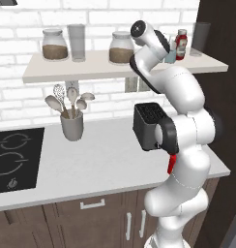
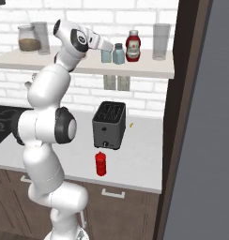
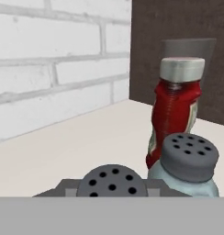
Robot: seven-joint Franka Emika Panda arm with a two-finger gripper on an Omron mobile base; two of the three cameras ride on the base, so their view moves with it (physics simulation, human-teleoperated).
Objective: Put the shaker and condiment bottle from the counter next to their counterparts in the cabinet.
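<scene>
Pincer (image 2: 105, 50) is up at the cabinet (image 2: 149, 70), pinching the shaker (image 2: 106, 55) w/ jaws closed on it. In the hand view its perforated grey cap (image 3: 112, 181) sits at 6 o'clock, right at the cam. Shaker is at shelf level, touching or just beside its twin shaker (image 2: 118, 54), which stands at its 3 o'clock in the right base view. Can't tell if the base is already down on the board.

Placement makes sense: twin shaker and labelled red bottle (image 2: 133, 46) stand together toward the shelf's right end, so the carried one goes alongside as a pair. A tall clear glass (image 2: 161, 41) stands further right, apart.

Arm pose: stretched high, upper link rising from the base, wrist bent over so the hand reaches roughly level along the shelf toward the pair.

Condiment bottle (image 2: 101, 163) is on the bench (image 2: 144, 164), at 6 o'clock of the toaster (image 2: 109, 124), near the front edge. Prob next to fetch once the shaker is let go.
</scene>
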